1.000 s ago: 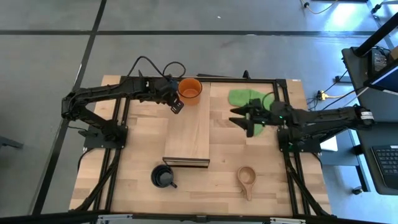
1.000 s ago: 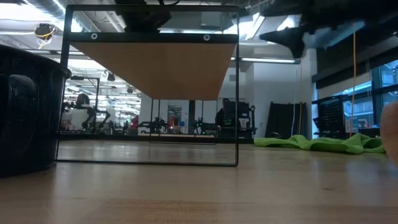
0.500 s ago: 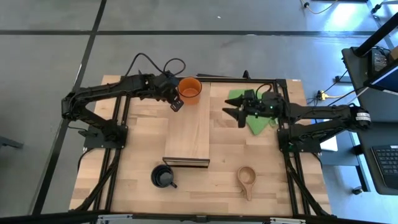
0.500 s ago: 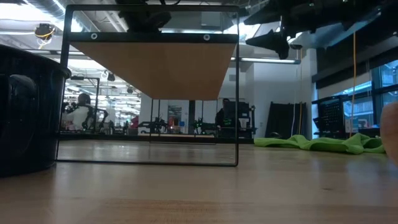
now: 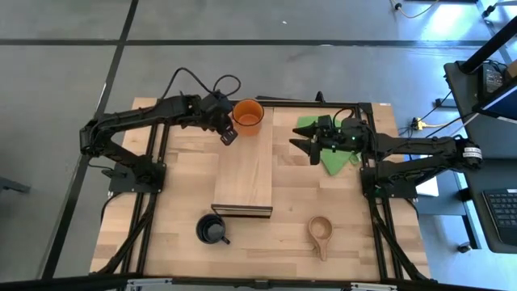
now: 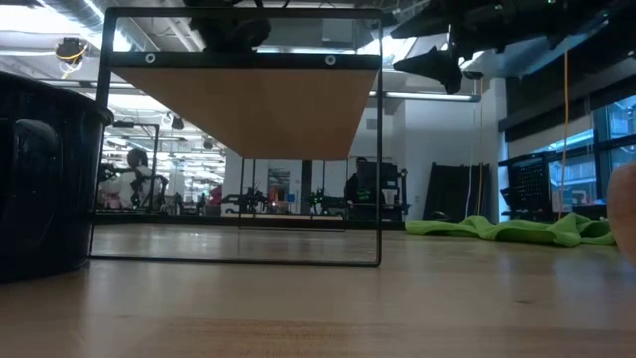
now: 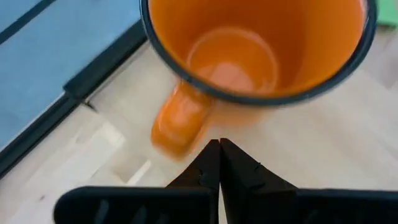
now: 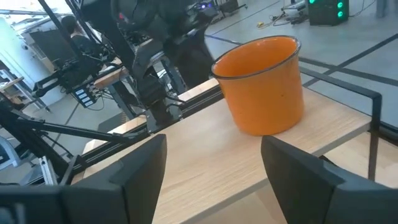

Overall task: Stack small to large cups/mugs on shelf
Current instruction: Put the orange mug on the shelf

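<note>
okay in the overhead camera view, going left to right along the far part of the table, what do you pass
Left gripper, shut → orange mug at the shelf's far end → right gripper, open → green cloth, partly under the right arm.

A robotics lab: grey concrete floor [image 5: 266,20], more robot rigs [image 6: 129,184] and monitors [image 6: 373,184] across an open hall, floor cables [image 5: 424,123], a keyboard [image 5: 502,210] nearby.
</note>
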